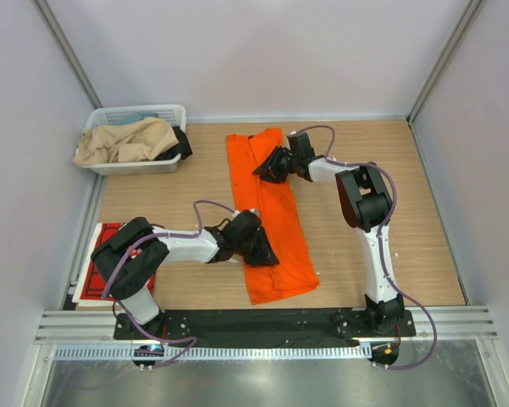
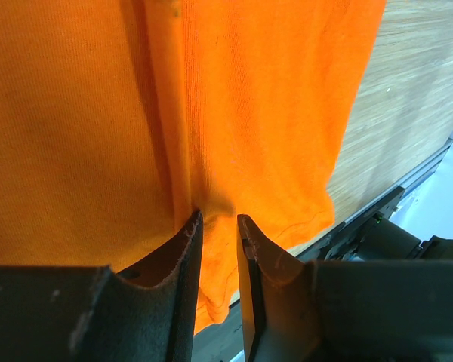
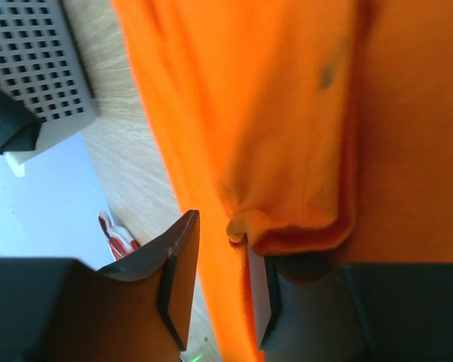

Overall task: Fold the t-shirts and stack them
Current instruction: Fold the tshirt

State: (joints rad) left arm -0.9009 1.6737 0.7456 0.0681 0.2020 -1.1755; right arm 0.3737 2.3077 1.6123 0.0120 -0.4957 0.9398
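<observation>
Red t-shirt (image 1: 92,284): folded, lying at the table's near left edge.
Left gripper (image 2: 218,219): jaws narrow, pinching a ridge of cloth midway across the strip's near part.
Orange t-shirt (image 1: 276,216): long folded strip, flat, mid-table.
Right gripper (image 3: 220,230): jaws part-closed about a bunched far fold; a firm bite cannot be told.
Risk: a shallow right hold may slip on lifting, so the strip twists or unfolds.

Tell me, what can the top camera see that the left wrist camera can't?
Only the top view shows the basket with tan cloth, the red shirt and the whole orange shirt. Only the left wrist view shows, up close, the left gripper pinching a fold of that shirt. Both show the orange shirt, the left gripper and the wooden table.
</observation>
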